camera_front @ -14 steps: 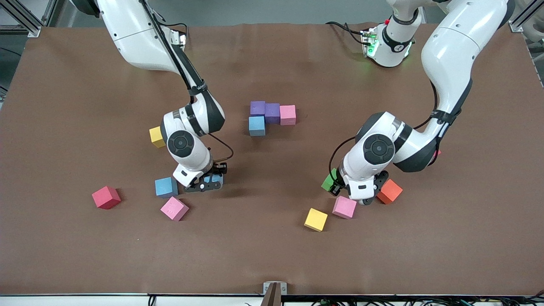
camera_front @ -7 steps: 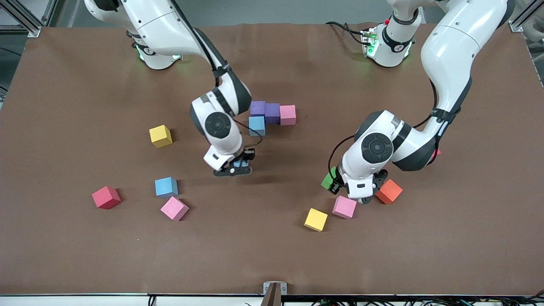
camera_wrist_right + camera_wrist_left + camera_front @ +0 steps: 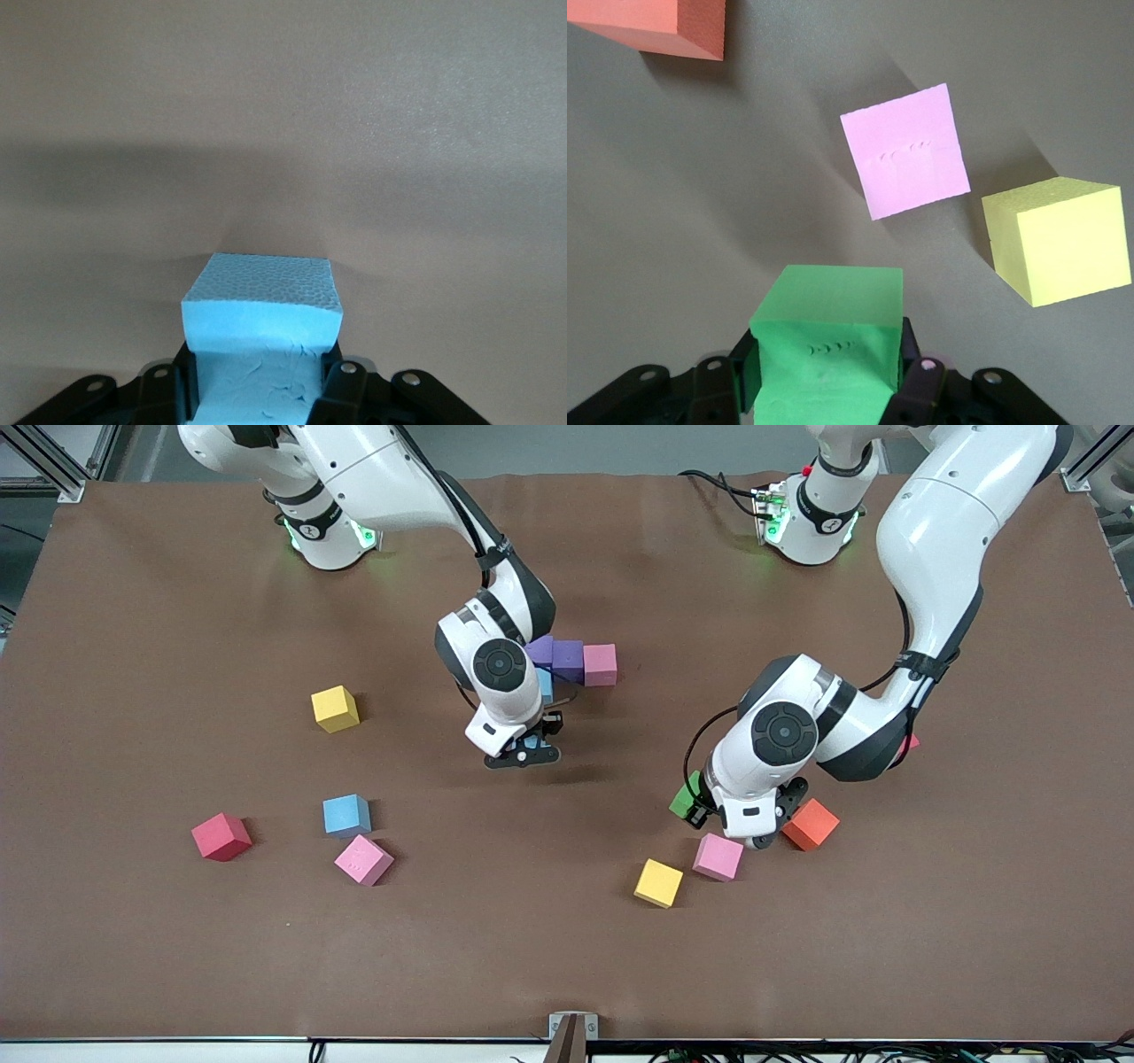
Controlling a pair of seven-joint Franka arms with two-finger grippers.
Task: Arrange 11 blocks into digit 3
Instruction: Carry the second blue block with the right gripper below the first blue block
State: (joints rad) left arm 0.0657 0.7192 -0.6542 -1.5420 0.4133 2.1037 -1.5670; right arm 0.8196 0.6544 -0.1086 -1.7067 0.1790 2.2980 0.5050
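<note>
Clearly these foam blocks are light and squashy, so I pinch flat opposite faces: my right gripper (image 3: 524,751) clamps a blue block (image 3: 262,305) mid-table by the started digit 3 (image 3: 571,662), my left gripper (image 3: 709,808) a green block (image 3: 827,341) nearer the table's front edge.

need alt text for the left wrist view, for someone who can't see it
The left end effector is shut on a green block held above the brown table. On the table below lie a pink block, a yellow block beside it, and an orange block cut off at the frame's edge.
</note>
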